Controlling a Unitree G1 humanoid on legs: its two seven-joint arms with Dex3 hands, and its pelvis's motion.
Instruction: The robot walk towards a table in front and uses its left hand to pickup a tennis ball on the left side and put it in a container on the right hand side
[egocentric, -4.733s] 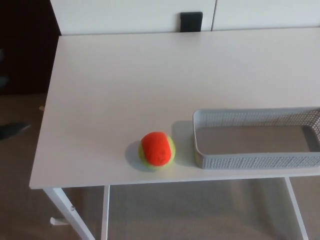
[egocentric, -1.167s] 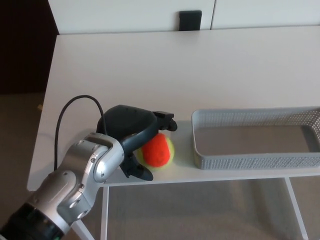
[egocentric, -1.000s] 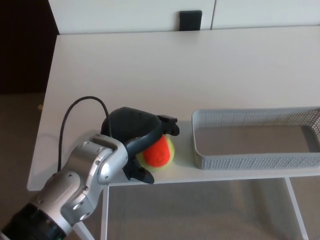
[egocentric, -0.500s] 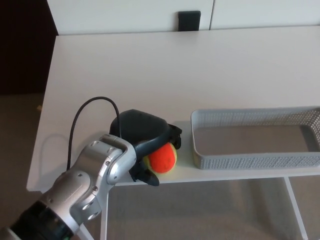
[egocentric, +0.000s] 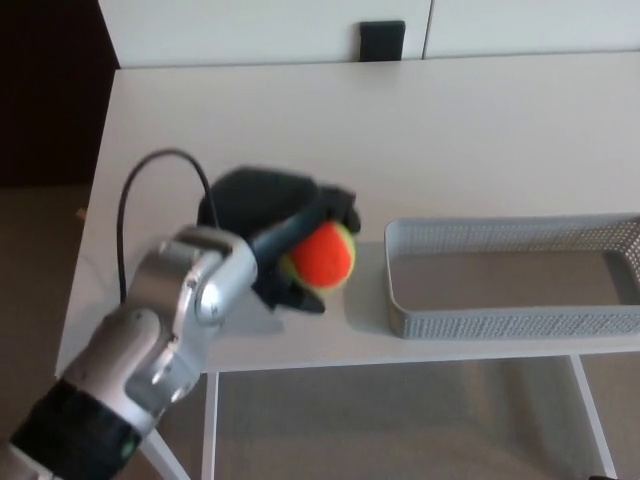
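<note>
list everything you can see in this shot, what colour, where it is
tennis ball: 1, orange and yellow-green, held in the left hand, just left of the basket
basket: 1, grey mesh, front right of the table, nothing visible inside
table: 1, white, fills most of the view
black block: 1, black, beyond the table's far edge
floor: beige, under the table
cable: 1, black, looping above the left arm
left arm: 1, silver, lower left
left hand: 1, black, fingers around the ball
</note>
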